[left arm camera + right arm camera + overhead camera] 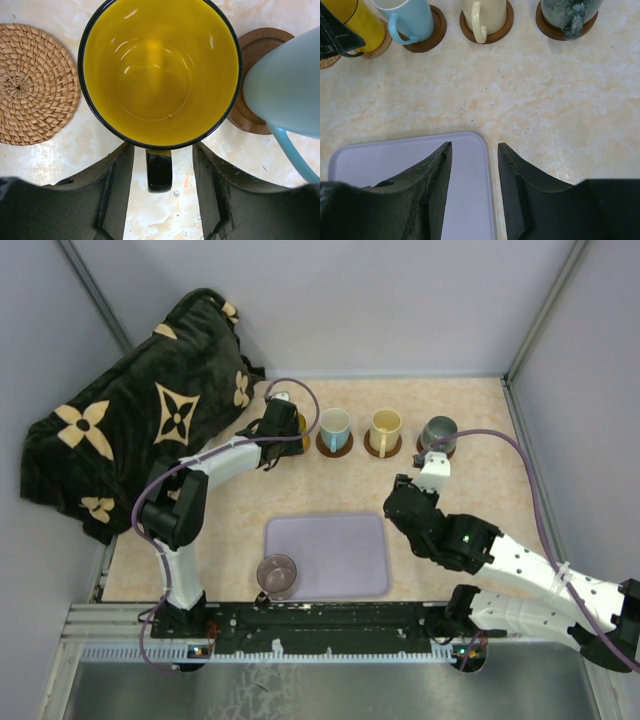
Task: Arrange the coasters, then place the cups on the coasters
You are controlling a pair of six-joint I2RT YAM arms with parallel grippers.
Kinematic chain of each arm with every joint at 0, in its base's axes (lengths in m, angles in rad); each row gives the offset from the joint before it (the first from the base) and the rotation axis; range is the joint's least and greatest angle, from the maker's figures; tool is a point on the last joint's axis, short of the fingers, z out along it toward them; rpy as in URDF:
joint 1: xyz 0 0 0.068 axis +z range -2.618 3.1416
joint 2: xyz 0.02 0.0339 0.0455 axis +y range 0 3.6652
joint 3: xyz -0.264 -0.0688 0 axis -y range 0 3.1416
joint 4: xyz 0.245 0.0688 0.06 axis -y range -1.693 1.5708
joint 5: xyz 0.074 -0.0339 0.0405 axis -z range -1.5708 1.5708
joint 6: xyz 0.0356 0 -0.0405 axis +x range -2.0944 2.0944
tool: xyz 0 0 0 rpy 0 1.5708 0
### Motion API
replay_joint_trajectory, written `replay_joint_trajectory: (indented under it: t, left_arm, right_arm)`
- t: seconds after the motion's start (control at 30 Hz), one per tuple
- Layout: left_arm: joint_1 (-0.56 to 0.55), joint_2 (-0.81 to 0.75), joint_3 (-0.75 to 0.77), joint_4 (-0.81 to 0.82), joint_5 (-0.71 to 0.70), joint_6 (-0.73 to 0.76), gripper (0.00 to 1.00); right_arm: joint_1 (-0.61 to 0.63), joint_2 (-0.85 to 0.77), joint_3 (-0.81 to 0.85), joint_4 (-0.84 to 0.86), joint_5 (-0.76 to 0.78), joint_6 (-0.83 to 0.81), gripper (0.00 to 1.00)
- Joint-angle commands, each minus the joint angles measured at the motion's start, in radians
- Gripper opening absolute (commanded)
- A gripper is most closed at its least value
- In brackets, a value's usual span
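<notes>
Left claw [162, 150] stood open, fingers flanking the handle of the yellow mug [160, 70] without touching. The mug sat at 11 o'clock on the counter [330, 490], a bare woven coaster [35, 85] at its 9 o'clock. Right claw [474, 150] hung part-open, empty, by the tray's far right corner.

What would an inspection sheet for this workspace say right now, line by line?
Surface: beige marbled table, no spills seen.
Job's things: yellow cup, blue-handled cup, cream cup and grey-green cup stand in a row, each on a coaster; one woven coaster lies bare; purple cup stands at the lavender tray's near left corner.
Clutter: black flowered blanket at the far left.
Claws: left claw open astride the yellow cup's handle; right claw open and empty by the tray's far right corner.
Cables: a purple cable loops along each arm.
Surroundings: grey walls, metal rail at the near edge.
</notes>
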Motion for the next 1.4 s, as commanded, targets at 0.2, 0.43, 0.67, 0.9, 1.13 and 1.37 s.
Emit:
replay_joint_trajectory:
  t: [0.2,0.43,0.67,0.9,1.13,1.37]
  left_arm:
    - [0.002,-0.045,-0.010,-0.009,-0.025,-0.014,0.70]
    - [0.002,-0.173,-0.057,-0.030,-0.023,-0.013,0.92]
    - [0.001,-0.344,-0.130,-0.069,0.001,-0.005,0.94]
    - [-0.014,-0.603,-0.350,-0.138,0.013,-0.030,0.94]
    - [-0.127,-0.927,-0.539,-0.319,-0.007,-0.098,0.94]
    - [-0.403,-1.194,-0.560,-0.503,-0.048,-0.217,0.97]
  right_arm:
    - [-0.010,0.000,0.003,0.030,0.020,0.027,0.43]
    - [-0.010,0.003,-0.007,0.044,0.018,0.020,0.43]
    - [-0.012,0.018,-0.016,0.071,0.012,0.010,0.43]
    - [-0.030,0.021,-0.017,0.083,0.004,0.005,0.44]
    - [-0.137,0.056,-0.032,0.125,-0.113,0.001,0.47]
    - [-0.169,0.108,-0.018,0.172,-0.150,-0.039,0.48]
